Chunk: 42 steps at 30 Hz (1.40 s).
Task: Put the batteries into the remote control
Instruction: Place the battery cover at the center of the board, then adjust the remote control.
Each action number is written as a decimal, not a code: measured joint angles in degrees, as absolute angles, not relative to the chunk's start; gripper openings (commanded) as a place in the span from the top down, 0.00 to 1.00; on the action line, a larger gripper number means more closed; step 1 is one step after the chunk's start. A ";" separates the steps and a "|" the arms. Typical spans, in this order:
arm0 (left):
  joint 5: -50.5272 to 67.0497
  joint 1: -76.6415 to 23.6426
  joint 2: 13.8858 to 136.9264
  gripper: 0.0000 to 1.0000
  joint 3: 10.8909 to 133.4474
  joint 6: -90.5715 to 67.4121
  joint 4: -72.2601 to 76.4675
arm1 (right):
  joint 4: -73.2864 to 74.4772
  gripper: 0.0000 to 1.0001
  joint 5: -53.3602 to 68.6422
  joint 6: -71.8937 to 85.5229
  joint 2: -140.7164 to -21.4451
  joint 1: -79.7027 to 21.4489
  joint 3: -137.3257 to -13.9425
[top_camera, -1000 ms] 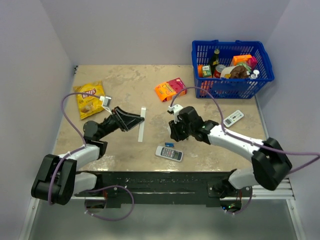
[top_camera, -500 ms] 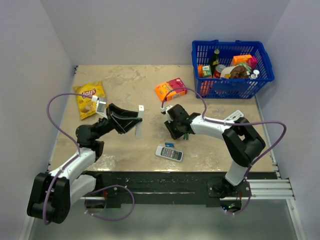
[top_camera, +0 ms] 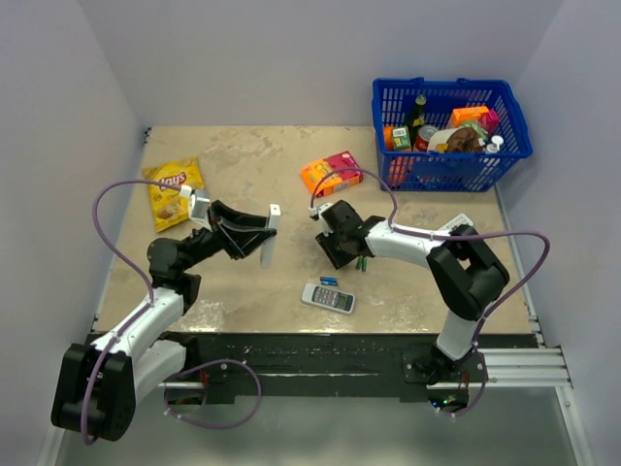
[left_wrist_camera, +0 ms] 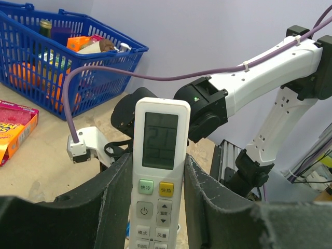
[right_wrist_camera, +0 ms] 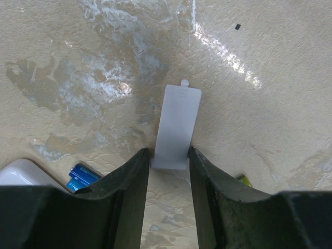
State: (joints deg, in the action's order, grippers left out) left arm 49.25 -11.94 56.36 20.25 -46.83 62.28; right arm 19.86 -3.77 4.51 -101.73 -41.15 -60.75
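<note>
**Left gripper** (left_wrist_camera: 157,158): the two dark fingers are pressed against the long side edges of the remote control (left_wrist_camera: 160,140), which sits pinched between them. The remote stands roughly on end, its face turned back toward the wrist. A grey display lies above the fingertips, and rows of buttons run down between the fingers. Whether its lower end touches the table (top_camera: 233,160) cannot be told. Directly beyond the remote, the right arm's dark wrist faces it. Far off to the left of the fingers stands the blue basket (top_camera: 456,173), filled with groceries.

**Right gripper** (right_wrist_camera: 168,152): the fingers point down at the table and are open around the near end of a flat white battery cover (right_wrist_camera: 176,122). The cover projects forward past the fingertips, and the small tab is at its far end. In the wrist view, a small blue item (right_wrist_camera: 83,177) lies to the left of the left finger. Just beside that item is the rounded corner of a grey-white remote (top_camera: 328,297). A green tip (right_wrist_camera: 243,180) shows just right of the right finger.

**Overhead view**: the two grippers face one another, near but apart. A yellow chip bag (top_camera: 173,191) lies behind the left gripper. An orange and pink box (top_camera: 330,173) lies beyond the right gripper, toward the basket.
</note>
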 measured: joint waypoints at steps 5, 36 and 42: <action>49.21 -11.94 55.90 1.00 20.25 -46.61 61.45 | 19.92 0.48 -4.01 4.25 -101.78 -41.12 -60.82; 40.51 -12.21 58.37 1.00 16.88 -70.13 72.49 | -33.87 0.14 39.79 18.72 -73.28 -48.49 -43.59; 39.81 -12.84 59.44 1.00 16.88 -73.58 72.75 | -39.83 0.18 39.81 21.89 -78.50 -50.85 -45.41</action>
